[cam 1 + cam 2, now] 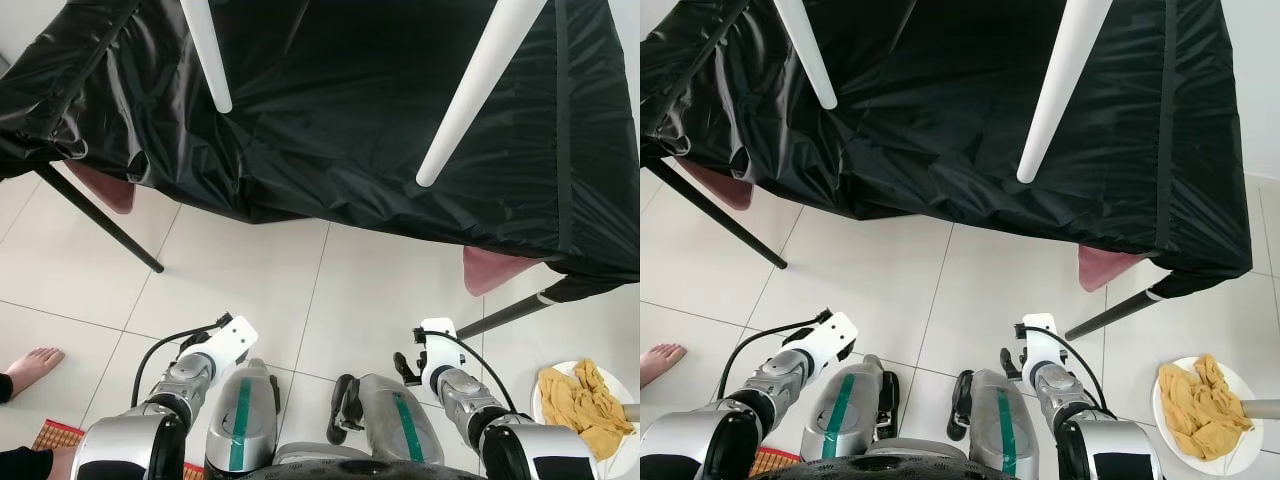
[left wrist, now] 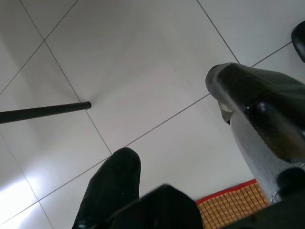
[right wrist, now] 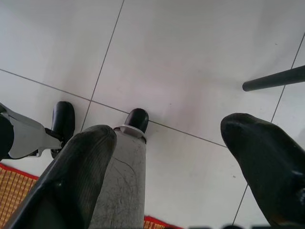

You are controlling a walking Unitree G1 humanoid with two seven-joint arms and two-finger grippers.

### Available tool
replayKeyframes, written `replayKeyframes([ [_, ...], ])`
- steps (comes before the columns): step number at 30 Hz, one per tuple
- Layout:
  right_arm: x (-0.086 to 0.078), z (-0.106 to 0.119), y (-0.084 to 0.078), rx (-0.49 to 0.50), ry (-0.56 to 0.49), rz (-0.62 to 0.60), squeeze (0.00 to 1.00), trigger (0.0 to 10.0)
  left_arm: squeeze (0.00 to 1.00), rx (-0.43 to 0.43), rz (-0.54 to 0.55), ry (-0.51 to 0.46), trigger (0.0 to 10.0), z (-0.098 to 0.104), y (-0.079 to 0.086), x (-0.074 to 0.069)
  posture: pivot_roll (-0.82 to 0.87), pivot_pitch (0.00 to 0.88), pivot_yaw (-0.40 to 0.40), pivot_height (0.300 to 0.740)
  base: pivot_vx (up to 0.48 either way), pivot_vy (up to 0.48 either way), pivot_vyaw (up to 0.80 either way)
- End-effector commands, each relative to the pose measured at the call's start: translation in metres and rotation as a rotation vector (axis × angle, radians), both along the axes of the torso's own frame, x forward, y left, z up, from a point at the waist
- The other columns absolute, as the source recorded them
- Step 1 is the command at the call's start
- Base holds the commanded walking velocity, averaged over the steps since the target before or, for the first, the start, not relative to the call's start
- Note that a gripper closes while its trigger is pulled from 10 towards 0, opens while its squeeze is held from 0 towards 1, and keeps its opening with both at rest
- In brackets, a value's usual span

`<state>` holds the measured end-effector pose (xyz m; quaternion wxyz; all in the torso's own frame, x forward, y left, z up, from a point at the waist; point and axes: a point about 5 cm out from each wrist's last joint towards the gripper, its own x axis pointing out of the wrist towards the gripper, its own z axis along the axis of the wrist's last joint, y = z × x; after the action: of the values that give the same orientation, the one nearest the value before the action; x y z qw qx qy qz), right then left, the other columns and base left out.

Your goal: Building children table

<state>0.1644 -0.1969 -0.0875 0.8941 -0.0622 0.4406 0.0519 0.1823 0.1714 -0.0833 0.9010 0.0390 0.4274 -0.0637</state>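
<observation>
Two white table legs (image 1: pixel 207 55) (image 1: pixel 480 90) stick up above a table draped in a black sheet (image 1: pixel 340 130); what they are fixed to is out of frame. Both my arms hang low beside my legs, well short of that table. In the right wrist view my right gripper (image 3: pixel 171 143) is open, its fingers (image 3: pixel 76 181) wide apart over floor tile with my own silver leg between them. My left gripper (image 2: pixel 171 143) is open too: one black finger (image 2: pixel 112 186) has bare tile beside it, and nothing is held.
Black metal table legs (image 1: pixel 100 220) (image 1: pixel 505 315) slant to the tiled floor, with pink seats (image 1: pixel 105 185) (image 1: pixel 495 268) tucked under the sheet. A white plate (image 1: pixel 618 458) holding yellow cloth lies at my right. A person's bare foot (image 1: pixel 30 365) and a woven mat (image 1: pixel 55 435) are at my left.
</observation>
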Motion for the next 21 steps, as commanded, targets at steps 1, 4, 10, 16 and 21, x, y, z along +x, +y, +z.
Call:
replayKeyframes([
  [1,-0.0035,-0.0023,0.0028,0.006,0.025,0.010,0.00,10.0,0.00,0.037,0.004,0.030,10.0,-0.0042,0.0017,-0.0079,0.07,0.000,-0.004,0.740,0.000,0.000,0.00],
  [4,-0.0051,-0.0029,0.0018,0.000,0.032,0.019,0.00,10.0,0.00,0.041,0.012,0.032,10.0,-0.0045,0.0037,-0.0091,0.07,0.000,-0.004,0.740,0.000,0.000,0.00],
  [10,-0.0054,-0.0030,0.0010,-0.001,0.034,0.017,0.00,10.0,0.00,0.044,0.013,0.037,10.0,-0.0053,0.0049,-0.0111,0.06,0.000,0.002,0.740,0.000,0.000,0.00],
  [16,-0.0058,-0.0034,0.0026,0.003,0.035,0.016,0.00,10.0,0.00,0.046,0.008,0.040,10.0,-0.0057,0.0039,-0.0117,0.06,0.001,0.002,0.740,0.000,0.000,0.00],
  [21,-0.0066,-0.0039,0.0037,0.005,0.038,0.019,0.00,10.0,0.00,0.041,0.010,0.035,10.0,-0.0050,0.0027,-0.0100,0.06,0.006,-0.002,0.740,0.000,0.000,0.00],
])
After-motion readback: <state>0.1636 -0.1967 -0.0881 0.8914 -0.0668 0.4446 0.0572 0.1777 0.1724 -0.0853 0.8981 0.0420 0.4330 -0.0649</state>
